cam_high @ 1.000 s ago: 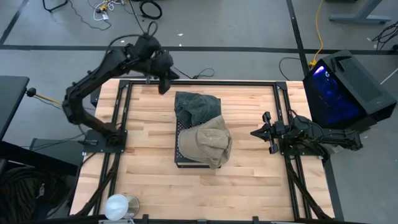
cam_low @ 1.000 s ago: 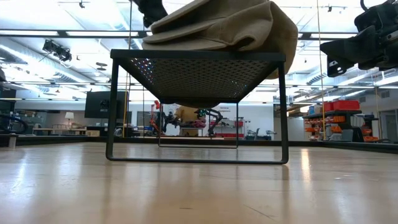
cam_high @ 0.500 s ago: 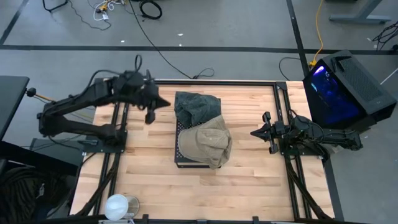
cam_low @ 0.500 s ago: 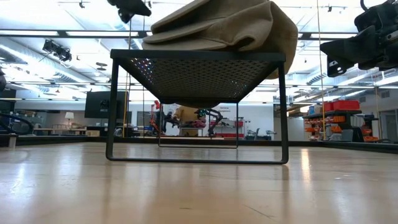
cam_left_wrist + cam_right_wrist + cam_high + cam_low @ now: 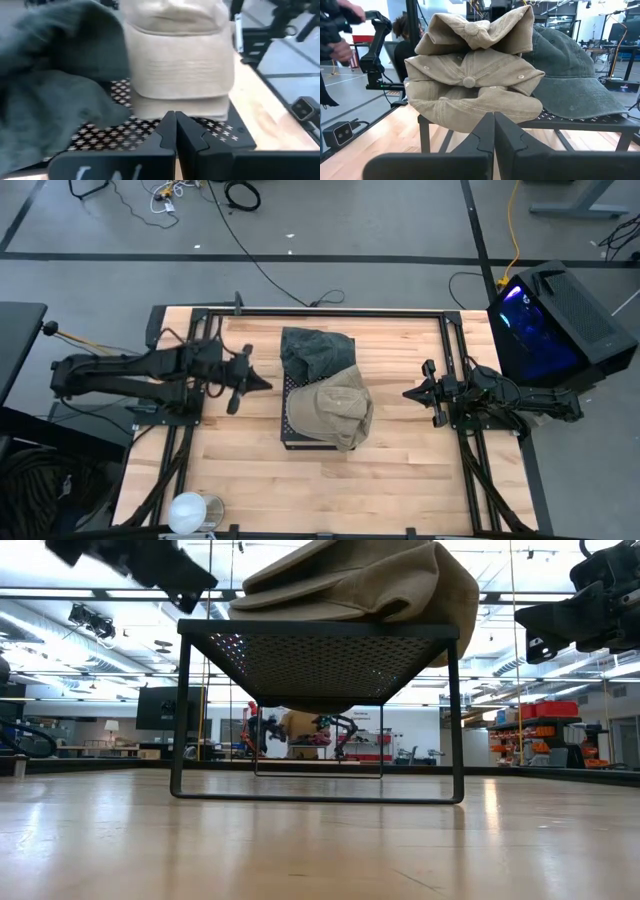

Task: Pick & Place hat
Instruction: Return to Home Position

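A black mesh rack (image 5: 300, 443) stands mid-table. On it rest a dark green hat (image 5: 318, 352) at the far end and crumpled tan hats (image 5: 338, 408) at the near end, one brim drooping over the rack's edge (image 5: 462, 600). My left gripper (image 5: 258, 382) is shut and bare. It hovers left of the rack and points at it; its wrist view shows the shut fingertips (image 5: 175, 122) before both hats. My right gripper (image 5: 408, 393) waits right of the rack, shut (image 5: 494, 125) and holding nothing.
A white roll (image 5: 190, 511) lies at the table's near left corner. A black box with a blue light (image 5: 555, 320) stands off the table's right side. Black rails (image 5: 190, 350) frame the wood top. A person (image 5: 402, 30) shows in the room beyond.
My left gripper has come from above the table's far edge, down and toward the near edge, and the arm has folded back to the left. It has turned somewhat and now slopes a little downward, facing the rack, and stayed shut. The hats have not moved.
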